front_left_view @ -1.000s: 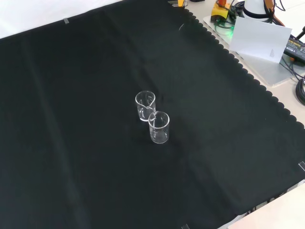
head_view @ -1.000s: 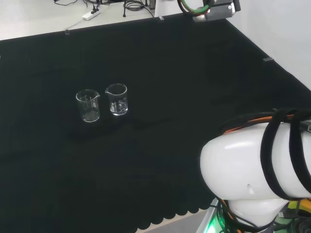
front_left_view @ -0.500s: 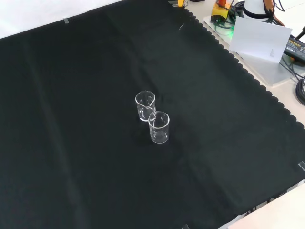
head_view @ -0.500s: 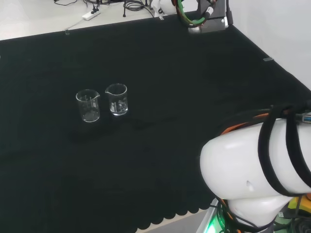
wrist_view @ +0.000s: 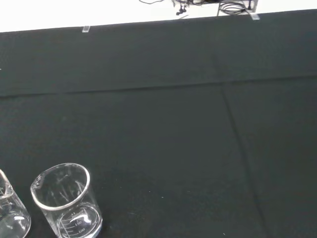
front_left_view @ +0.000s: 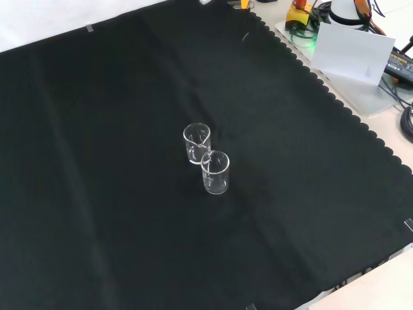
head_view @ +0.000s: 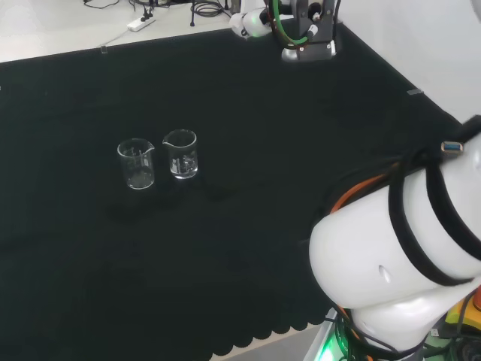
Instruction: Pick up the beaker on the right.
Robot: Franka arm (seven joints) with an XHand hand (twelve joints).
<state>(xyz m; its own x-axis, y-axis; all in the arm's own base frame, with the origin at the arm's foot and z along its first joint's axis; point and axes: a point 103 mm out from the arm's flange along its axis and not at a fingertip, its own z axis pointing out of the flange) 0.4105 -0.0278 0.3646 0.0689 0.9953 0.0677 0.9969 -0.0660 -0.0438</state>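
Two clear beakers (head_view: 158, 159) side by side on black cloth (head_view: 263, 113), the right one holding a little clear liquid

link (head_view: 391, 271): big, rounded, glossy white shell
straps (head_view: 409, 226): black bands wrapped across the white link
cables (head_view: 353, 192): orange and black, running along the link's upper edge
plug (head_view: 452, 147): small, silver and blue, at the link's top right
base (head_view: 338, 346): green glow and bundled wires under the link
far end (head_view: 307, 34): dark grey block with a green cable looped over it, white rounded part beside it
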